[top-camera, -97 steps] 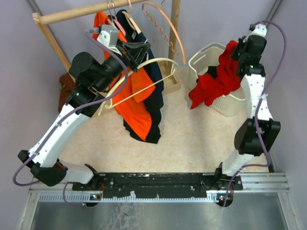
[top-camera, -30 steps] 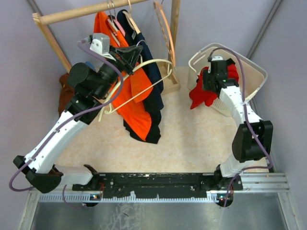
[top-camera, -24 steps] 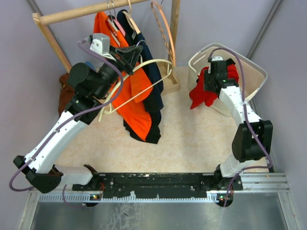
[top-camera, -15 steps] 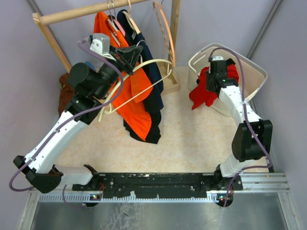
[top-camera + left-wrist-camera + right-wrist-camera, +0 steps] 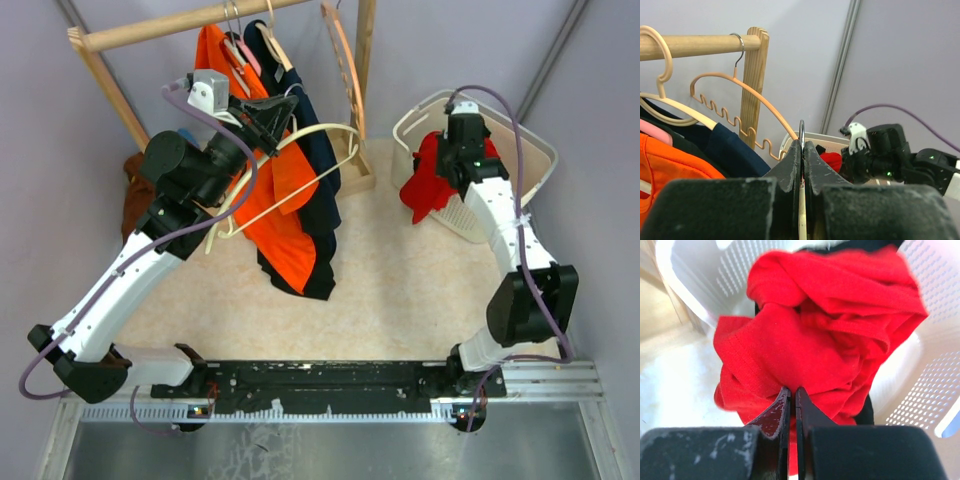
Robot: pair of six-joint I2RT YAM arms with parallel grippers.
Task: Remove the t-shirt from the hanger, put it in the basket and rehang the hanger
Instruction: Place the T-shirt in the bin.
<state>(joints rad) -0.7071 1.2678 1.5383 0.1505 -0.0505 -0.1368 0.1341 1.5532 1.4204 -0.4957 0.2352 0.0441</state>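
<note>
The red t-shirt (image 5: 430, 187) (image 5: 830, 320) is bunched over the near-left rim of the white basket (image 5: 537, 152) and hangs partly outside it. My right gripper (image 5: 449, 178) (image 5: 793, 388) is shut on a fold of its cloth. My left gripper (image 5: 272, 112) (image 5: 801, 143) is shut on the metal hook (image 5: 801, 131) of a bare cream hanger (image 5: 318, 130), held out in front of the clothes rail (image 5: 170, 25). No shirt hangs on that hanger.
An orange shirt (image 5: 285, 225) and a navy shirt (image 5: 326, 190) hang on the rail behind the left arm. An empty peach hanger (image 5: 345, 60) (image 5: 740, 85) hangs beside the rail's right post (image 5: 365, 40). A brown cloth (image 5: 135, 185) lies at the far left.
My right gripper has closed on the red t-shirt and swung right and back, drawing the cloth up toward the basket. The left arm and cream hanger have not moved.
</note>
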